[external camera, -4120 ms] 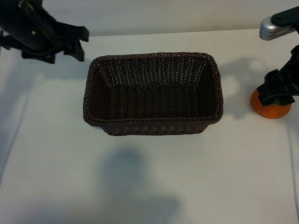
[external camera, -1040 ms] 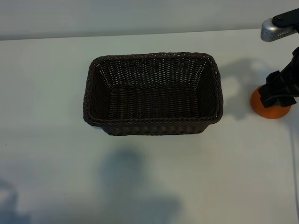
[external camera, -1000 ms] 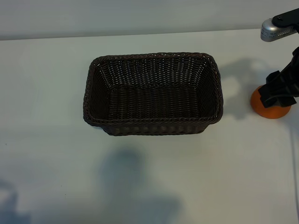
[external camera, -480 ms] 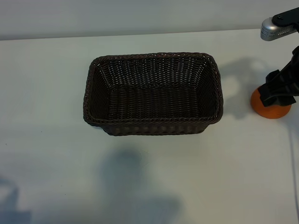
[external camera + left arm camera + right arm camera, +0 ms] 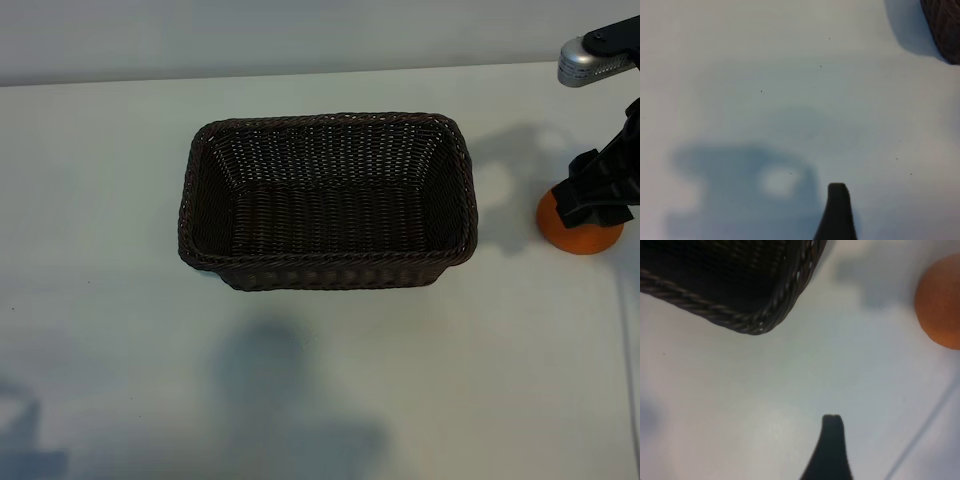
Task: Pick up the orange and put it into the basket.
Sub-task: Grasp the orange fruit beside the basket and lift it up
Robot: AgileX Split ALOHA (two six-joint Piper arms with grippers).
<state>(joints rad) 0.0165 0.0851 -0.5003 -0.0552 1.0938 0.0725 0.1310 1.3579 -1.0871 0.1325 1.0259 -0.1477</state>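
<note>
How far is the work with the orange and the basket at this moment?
Nothing is done yet: the basket holds nothing, and the orange sits on the table to its right. In hand: the right gripper hangs open over the orange, not gripping it. Left: grasp, carry and drop. The left gripper is open over bare table.

Basket (image 5: 326,200), centre of frame: dark brown woven wicker, rough ribbed weave, braided rim with a slight sheen. Orange (image 5: 578,237), right edge: matt skin, no gloss. Bench (image 5: 120,340): smooth pale surface, matt, a few tiny dark specks in the left wrist view. Right end effector (image 5: 598,190), over the orange: black matt plastic. Silver metal-look part (image 5: 583,62) at upper right, satin finish.
</note>
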